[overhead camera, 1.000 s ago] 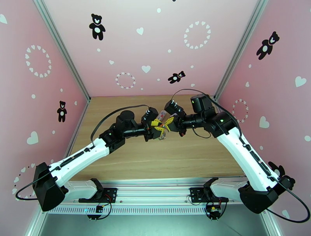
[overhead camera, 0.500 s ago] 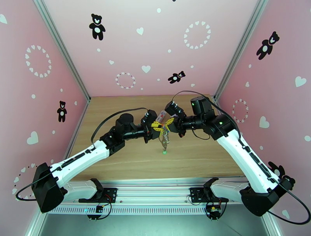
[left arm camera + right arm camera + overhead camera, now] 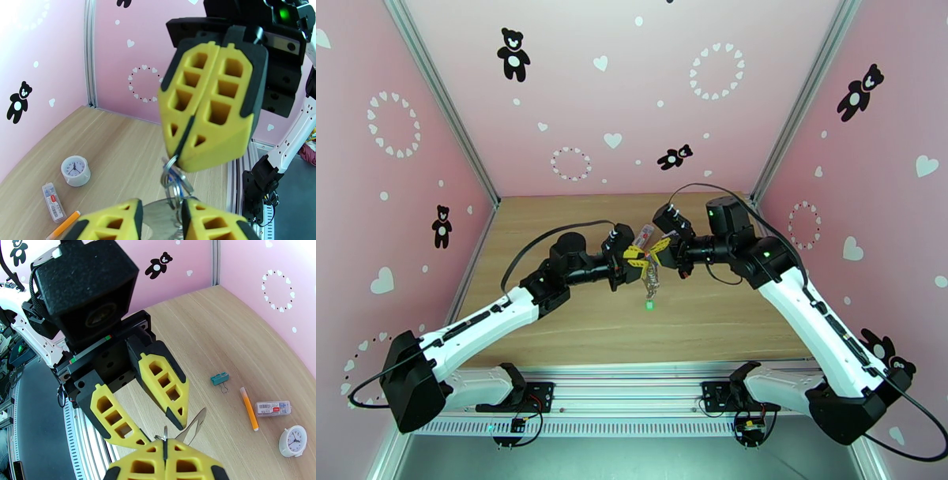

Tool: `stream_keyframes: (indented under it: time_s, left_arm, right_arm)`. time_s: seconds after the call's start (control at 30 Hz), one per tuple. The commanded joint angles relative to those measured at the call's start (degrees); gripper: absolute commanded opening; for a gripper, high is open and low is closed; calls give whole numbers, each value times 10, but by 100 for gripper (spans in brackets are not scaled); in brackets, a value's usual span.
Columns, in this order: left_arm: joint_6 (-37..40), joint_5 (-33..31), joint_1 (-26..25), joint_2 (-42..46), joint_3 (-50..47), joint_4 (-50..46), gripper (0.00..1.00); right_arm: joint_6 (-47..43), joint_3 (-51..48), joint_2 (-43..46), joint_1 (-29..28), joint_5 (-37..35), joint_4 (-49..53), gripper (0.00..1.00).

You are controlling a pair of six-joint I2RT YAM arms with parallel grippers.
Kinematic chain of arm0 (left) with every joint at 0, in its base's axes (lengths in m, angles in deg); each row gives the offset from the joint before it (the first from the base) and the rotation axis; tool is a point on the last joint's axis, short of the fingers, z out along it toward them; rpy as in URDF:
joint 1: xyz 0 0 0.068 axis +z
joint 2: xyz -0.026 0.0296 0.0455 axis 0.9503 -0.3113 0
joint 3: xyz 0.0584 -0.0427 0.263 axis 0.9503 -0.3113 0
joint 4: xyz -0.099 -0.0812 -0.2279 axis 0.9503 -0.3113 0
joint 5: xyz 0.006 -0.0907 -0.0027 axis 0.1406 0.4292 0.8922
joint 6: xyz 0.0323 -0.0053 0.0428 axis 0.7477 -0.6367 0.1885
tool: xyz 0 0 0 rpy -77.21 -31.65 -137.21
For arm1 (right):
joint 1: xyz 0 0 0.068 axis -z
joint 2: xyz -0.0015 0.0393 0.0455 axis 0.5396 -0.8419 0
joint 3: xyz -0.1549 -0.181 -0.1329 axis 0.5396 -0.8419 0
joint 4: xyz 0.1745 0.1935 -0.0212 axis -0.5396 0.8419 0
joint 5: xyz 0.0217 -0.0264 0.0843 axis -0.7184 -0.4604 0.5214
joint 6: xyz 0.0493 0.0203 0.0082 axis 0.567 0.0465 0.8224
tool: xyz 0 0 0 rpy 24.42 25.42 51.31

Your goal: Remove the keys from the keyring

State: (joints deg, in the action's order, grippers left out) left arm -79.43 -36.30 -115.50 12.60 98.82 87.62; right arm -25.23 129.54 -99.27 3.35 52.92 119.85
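Your right gripper is pressing its fingers together on a thin metal loop of the keyring, holding the whole bunch in the air above the middle of the table. Your left gripper is facing it tip to tip, its fingers standing partly apart around the rings after narrowing a little over the last second. A silver blade is lying right at those fingers, but whether they are biting on it or merely flanking it is impossible to tell.

A second ago the bunch was sitting bundled tight between the two grippers. Now it is hanging in a loose string below them, with the green key dangling at the bottom, clear of the wood. The blue key is not standing out plainly among the rings.

For the task, this is looking like set-up rather than result: the green key is still riding the ring, no key is lying loose on the table, and the separating step is not yet done. Hanging alone, that key is probably giving you a cleaner target.
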Motion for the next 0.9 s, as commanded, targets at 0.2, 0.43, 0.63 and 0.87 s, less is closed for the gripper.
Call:
stream_keyframes:
  time_s: [0.2,0.43,0.63,0.87]
  left_arm:
    - [7,-14,2,11,-13,31,18]
    - [3,-21,1,25,-19,43,13]
    - [-1,-12,1,34,-22,55,13]
    - [8,10,1,29,-8,36,16]
  right_arm:
    - [12,-8,26,-3,2,-27,0]
    - [14,-15,37,-3,-6,-34,0]
    - [16,-17,42,-3,-13,-37,0]
    - [19,-20,46,-3,-4,-50,0]
